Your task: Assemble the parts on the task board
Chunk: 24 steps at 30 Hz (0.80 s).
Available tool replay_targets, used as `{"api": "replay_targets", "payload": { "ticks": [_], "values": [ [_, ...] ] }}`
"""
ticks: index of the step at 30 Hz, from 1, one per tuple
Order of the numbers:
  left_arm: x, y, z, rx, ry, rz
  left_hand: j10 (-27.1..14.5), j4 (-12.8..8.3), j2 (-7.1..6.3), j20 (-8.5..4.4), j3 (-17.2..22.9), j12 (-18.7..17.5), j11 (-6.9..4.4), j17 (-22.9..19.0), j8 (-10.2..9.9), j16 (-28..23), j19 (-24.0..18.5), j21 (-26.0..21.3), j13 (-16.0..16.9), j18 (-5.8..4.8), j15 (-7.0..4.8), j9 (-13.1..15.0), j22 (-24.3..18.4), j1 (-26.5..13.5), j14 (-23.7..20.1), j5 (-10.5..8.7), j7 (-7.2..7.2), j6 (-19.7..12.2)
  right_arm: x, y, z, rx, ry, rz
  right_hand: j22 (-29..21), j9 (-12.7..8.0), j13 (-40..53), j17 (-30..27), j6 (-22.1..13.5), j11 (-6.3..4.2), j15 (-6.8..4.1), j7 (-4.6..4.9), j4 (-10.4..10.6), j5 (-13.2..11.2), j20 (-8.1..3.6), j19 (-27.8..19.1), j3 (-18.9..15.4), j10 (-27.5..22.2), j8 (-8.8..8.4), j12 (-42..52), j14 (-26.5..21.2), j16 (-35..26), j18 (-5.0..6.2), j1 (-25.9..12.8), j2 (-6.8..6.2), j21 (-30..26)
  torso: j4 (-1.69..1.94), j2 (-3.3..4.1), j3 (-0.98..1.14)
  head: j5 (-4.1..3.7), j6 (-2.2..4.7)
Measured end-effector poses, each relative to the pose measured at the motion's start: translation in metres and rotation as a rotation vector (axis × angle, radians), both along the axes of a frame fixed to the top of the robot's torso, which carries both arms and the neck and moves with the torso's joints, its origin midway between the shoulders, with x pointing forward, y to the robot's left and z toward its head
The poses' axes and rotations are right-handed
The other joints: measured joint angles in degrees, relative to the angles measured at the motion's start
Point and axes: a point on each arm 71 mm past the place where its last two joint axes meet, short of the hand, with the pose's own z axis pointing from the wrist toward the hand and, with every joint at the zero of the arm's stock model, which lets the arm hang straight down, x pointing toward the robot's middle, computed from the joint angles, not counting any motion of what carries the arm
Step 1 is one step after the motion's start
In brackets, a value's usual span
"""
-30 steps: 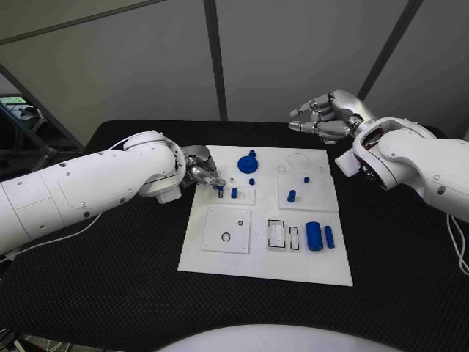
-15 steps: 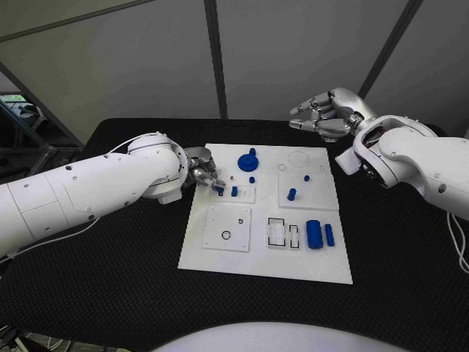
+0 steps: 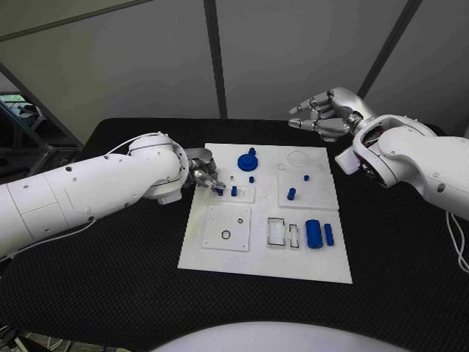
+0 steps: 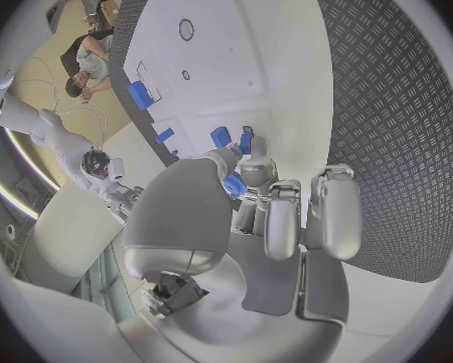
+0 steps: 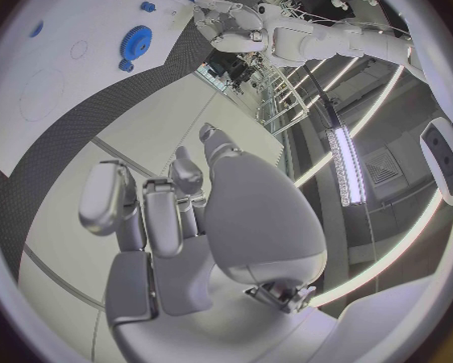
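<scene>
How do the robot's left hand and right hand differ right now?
The left hand is low over the task board, at its left edge; the right hand is raised beyond the board's far right corner. The left hand's fingers pinch a small blue part; the right hand's fingers hold nothing, loosely curled. Both are silver, on white arms.
</scene>
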Motion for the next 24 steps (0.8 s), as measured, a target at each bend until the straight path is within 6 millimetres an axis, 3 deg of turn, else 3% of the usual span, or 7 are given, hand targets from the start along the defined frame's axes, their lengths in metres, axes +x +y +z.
{"api": "replay_targets", "payload": {
  "ticks": [24],
  "values": [
    [0.0006,-0.0024,-0.0015,0.021,0.012,-0.010,0.1,-0.5,-0.22,0.00,0.6,0.0,0.12,0.0,-0.1,0.0,0.0,0.0,0.0,0.00,0.01,0.1,0.0,0.3,0.0,-0.10,0.01,0.0,0.0008,0.0006,-0.0007,-0.002,0.003,0.002,0.0,0.0,0.0,0.0,0.0,0.00,0.00,0.00,0.0,0.0,0.00,0.0,0.0,0.0,0.00,0.0,0.0,0.0,0.00,0.0,0.04,0.0,0.01,0.00,0.05,0.07,-0.41]
  ]
}}
